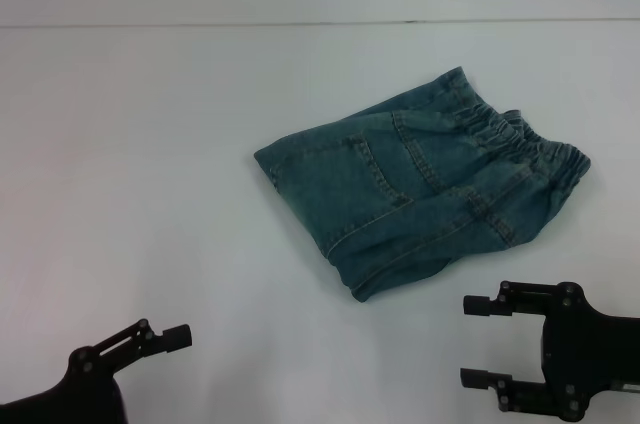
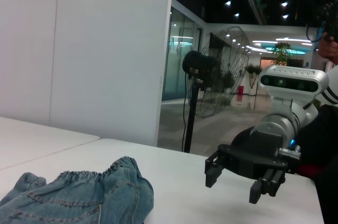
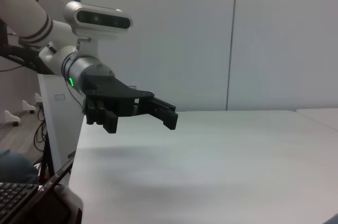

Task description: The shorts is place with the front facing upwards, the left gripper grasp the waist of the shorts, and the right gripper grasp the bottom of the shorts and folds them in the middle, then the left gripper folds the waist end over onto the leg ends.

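Observation:
The shorts [image 1: 420,184] lie folded into a compact bundle right of centre on the white table, also seen in the left wrist view [image 2: 79,197]. Their ruffled waist [image 1: 520,139] sits on top at the far right end, with pocket stitching beside it. I cannot pick out the bottom of the shorts or the leg ends in the folded bundle. The left gripper [image 1: 178,337] hovers near the front left edge, well clear of the cloth, open and empty [image 3: 140,123]. The right gripper [image 1: 467,341] hangs just in front of the shorts, open and empty [image 2: 232,188].
The white table [image 1: 150,164] stretches bare to the left of the shorts and behind them. A seam [image 1: 200,25] runs across its far side. Beyond the table are white panels [image 2: 105,49] and a black lamp on a stand.

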Robot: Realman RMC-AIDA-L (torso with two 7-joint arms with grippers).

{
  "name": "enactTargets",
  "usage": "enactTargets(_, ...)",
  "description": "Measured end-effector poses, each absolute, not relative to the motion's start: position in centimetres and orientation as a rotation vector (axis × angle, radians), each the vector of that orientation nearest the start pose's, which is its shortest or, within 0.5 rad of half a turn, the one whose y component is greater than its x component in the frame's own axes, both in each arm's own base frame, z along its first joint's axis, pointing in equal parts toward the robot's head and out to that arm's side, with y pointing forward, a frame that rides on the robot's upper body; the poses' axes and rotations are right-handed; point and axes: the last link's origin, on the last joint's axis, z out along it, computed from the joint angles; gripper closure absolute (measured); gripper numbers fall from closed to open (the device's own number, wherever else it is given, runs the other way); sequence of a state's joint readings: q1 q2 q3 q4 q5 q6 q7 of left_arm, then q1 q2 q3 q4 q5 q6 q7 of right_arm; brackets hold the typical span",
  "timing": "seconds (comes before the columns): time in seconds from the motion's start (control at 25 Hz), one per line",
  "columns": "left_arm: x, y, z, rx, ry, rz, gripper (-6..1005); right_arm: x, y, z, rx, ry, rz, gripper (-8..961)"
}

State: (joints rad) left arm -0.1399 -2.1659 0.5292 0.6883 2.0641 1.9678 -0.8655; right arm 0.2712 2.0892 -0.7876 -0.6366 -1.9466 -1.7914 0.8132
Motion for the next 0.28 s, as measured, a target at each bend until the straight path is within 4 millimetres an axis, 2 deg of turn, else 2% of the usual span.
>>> enactTargets(0.28,-31.46,16.97,-0.72,-2.706,-0.349,-0.946,50,30.03,22.73,-1.34,-2.82,0.076,0.793,287)
